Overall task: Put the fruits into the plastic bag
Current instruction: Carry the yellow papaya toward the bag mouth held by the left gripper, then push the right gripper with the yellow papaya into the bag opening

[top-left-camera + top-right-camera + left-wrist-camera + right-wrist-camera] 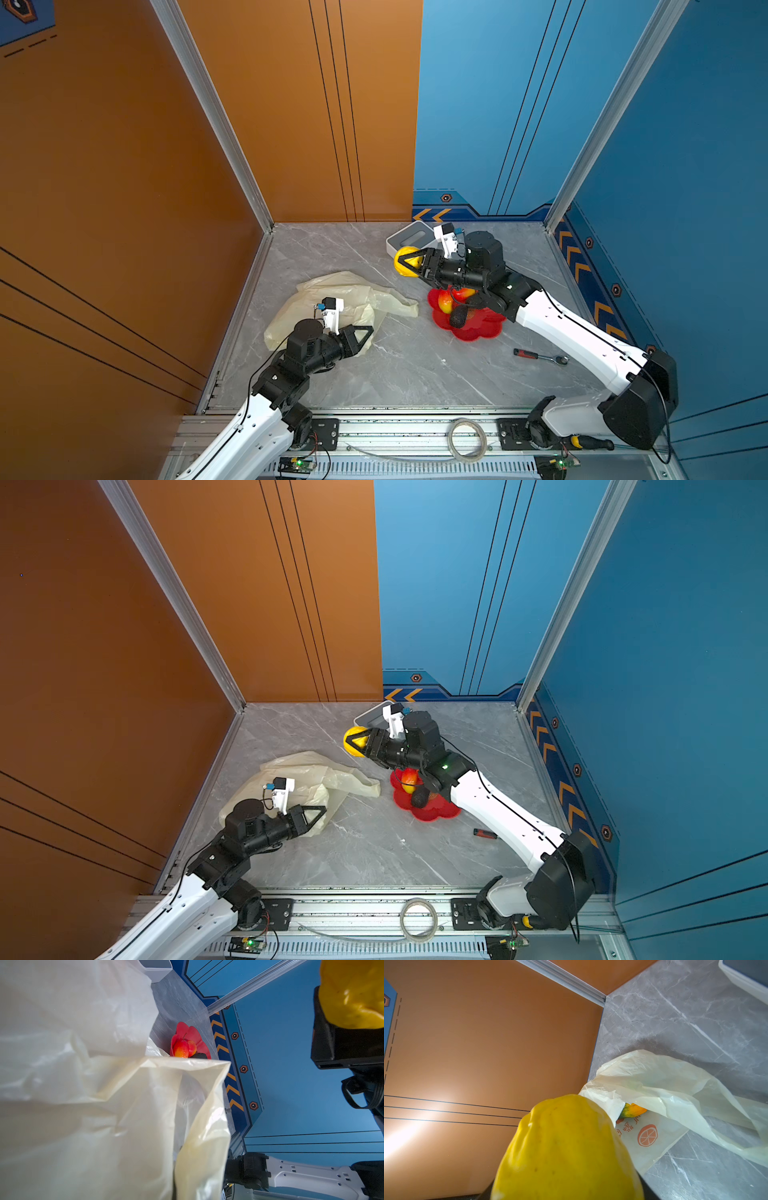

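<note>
My right pincer (400,262), partly open, grips a yellow fruit (566,1147) above the surface (415,365), apart from the bag (332,291) my shut left pincer (365,332) pinches; I fear its floppy mouth sagging, so the fruit misses.

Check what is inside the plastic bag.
At the mouth of the plastic bag, the right wrist view shows one orange-yellow fruit with a green end. Crumpled film hides the rest inside.
</note>
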